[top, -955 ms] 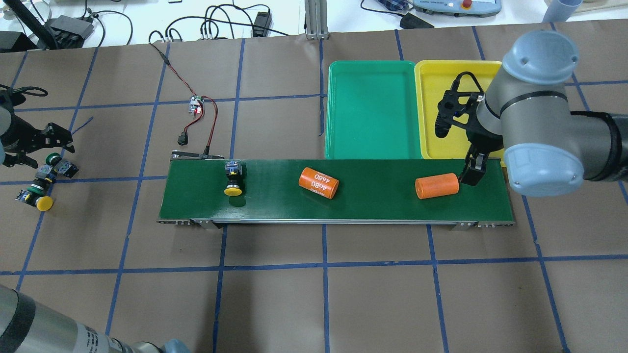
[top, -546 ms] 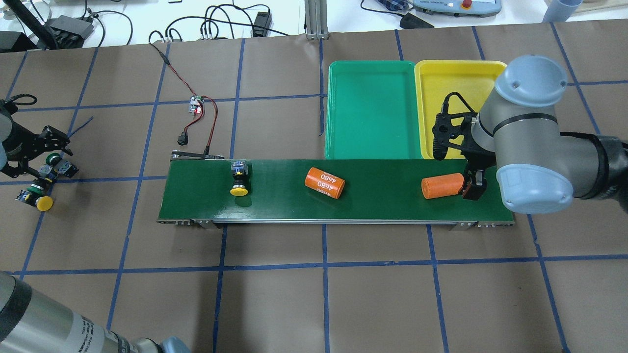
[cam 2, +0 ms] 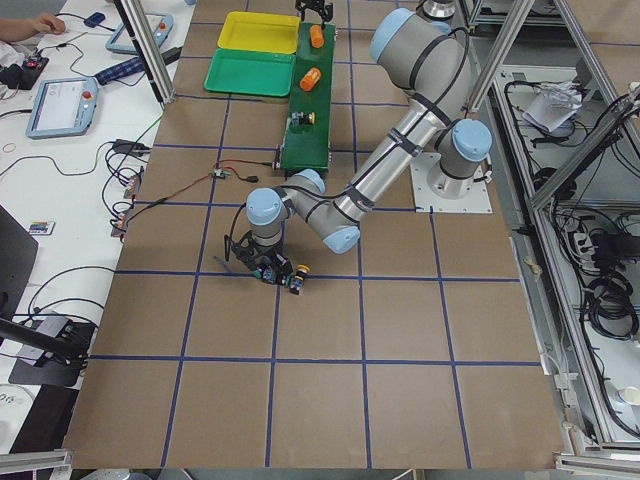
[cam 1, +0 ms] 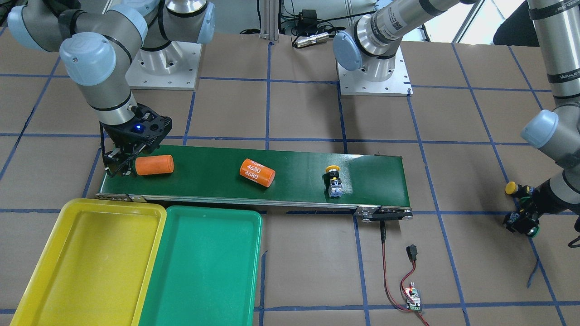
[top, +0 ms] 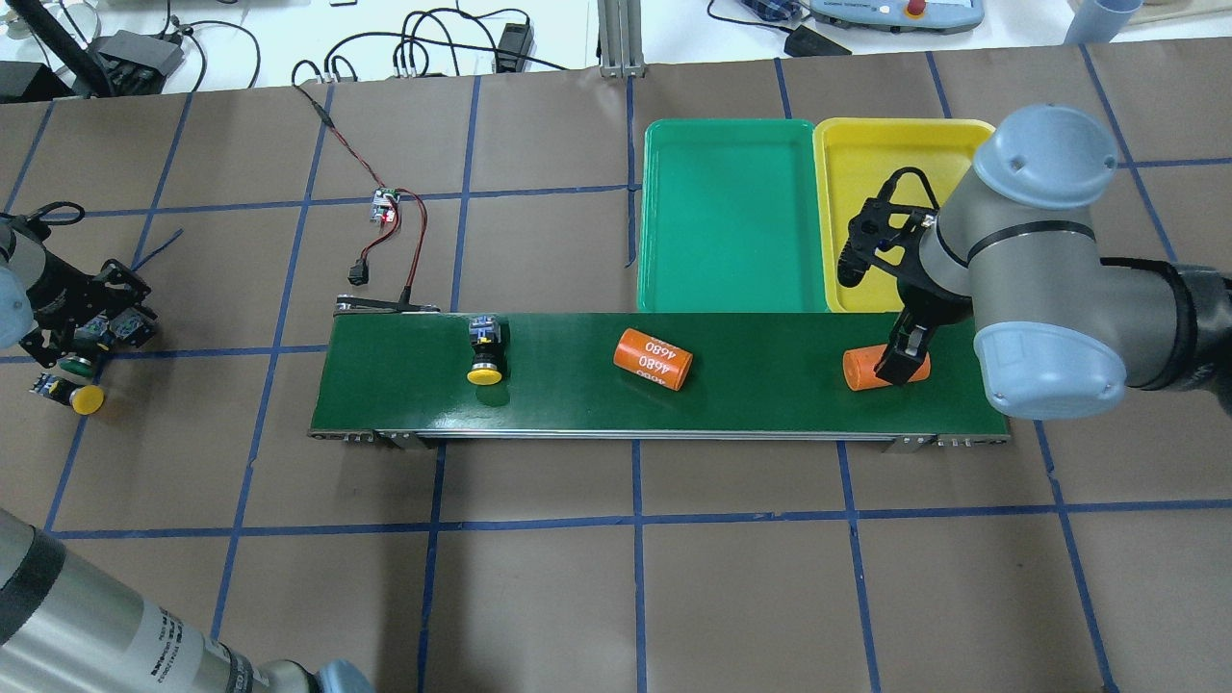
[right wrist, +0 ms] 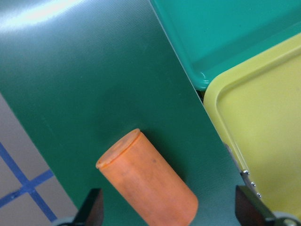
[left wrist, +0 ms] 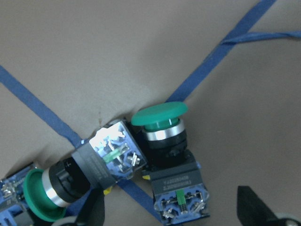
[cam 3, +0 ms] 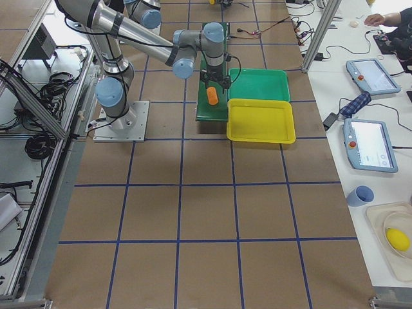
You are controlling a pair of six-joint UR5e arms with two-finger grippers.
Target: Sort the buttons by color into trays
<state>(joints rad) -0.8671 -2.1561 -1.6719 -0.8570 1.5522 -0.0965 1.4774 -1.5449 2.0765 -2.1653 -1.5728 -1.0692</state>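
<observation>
Seen facing the robot, a long dark-green belt (cam 1: 217,188) crosses the brown table (cam 1: 453,136). On it lie a plain orange cylinder (cam 1: 155,165) at the left end, a cylinder marked 4680 (cam 1: 257,172) in the middle, and a yellow button (cam 1: 334,180) further right. The right gripper (cam 1: 118,166) hovers above the plain orange cylinder. Nearer the camera, a yellow tray (cam 1: 68,271) and a green tray (cam 1: 204,267) sit touching, side by side. At the far right, off the belt, the left gripper (cam 1: 524,216) hangs low over more buttons, with a second yellow button (cam 1: 511,187) just beside it. From overhead, one right finger overlaps the plain orange cylinder. The left wrist camera shows a green button (left wrist: 162,122) touching a second green button (left wrist: 44,202) on the table. The left fingers (left wrist: 94,212) are apart, either side of the first one's contact block. The right wrist camera shows the right fingers (right wrist: 91,209) apart, with the plain orange cylinder below them, unclamped.
</observation>
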